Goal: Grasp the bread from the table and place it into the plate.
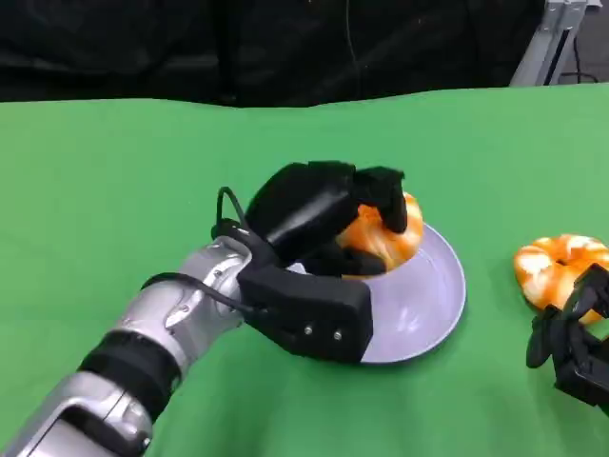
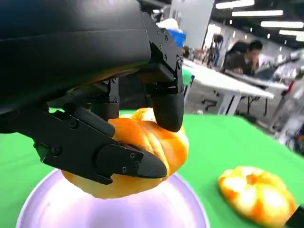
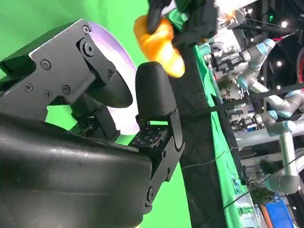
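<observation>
Gripping an orange, glossy, knot-shaped bread roll (image 1: 385, 238) between its black fingers (image 2: 168, 107) and thumb, the left hand (image 1: 319, 224) hung over the far part of a pale lavender round plate (image 1: 433, 319), with the roll just above the plate's surface; whether the roll touched the plate could not be told. In the left wrist view the held roll (image 2: 142, 152) sat directly beneath the hand's shell, a finger pressed on its upper side and another clamped along its nearer flank, the plate's rim (image 2: 42, 199) curving below. A second orange-and-white twisted bread roll (image 1: 559, 268) lay on the green tablecloth (image 1: 114, 209), well off to the right of the left hand and outside the plate. The right hand (image 1: 576, 347) hung above the table just beside that second roll, on its near side, holding nothing; its fingers (image 3: 154, 90) looked loosely parted in the right wrist view.
</observation>
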